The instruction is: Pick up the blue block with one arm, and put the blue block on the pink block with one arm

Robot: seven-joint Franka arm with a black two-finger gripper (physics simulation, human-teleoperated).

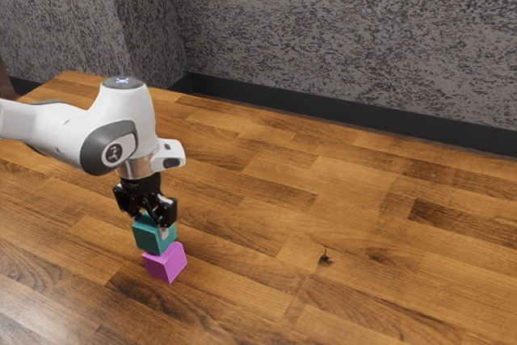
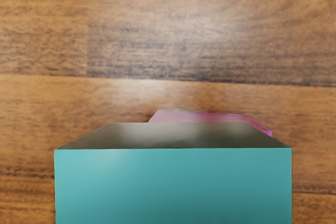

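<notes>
A teal-blue block (image 1: 153,237) rests on top of a pink block (image 1: 165,263) on the wooden table, toward the exterior view's lower left. My black gripper (image 1: 150,217) is straight above, its fingers down around the blue block's upper part and shut on it. In the wrist view the blue block (image 2: 173,182) looms large just under my hand, and a thin strip of the pink block (image 2: 210,117) peeks out beyond its far edge.
The wooden table (image 1: 339,199) stretches wide toward the exterior view's right. A small dark mark (image 1: 325,258) lies on the boards right of the stack. Grey textured walls (image 1: 339,30) close off the back.
</notes>
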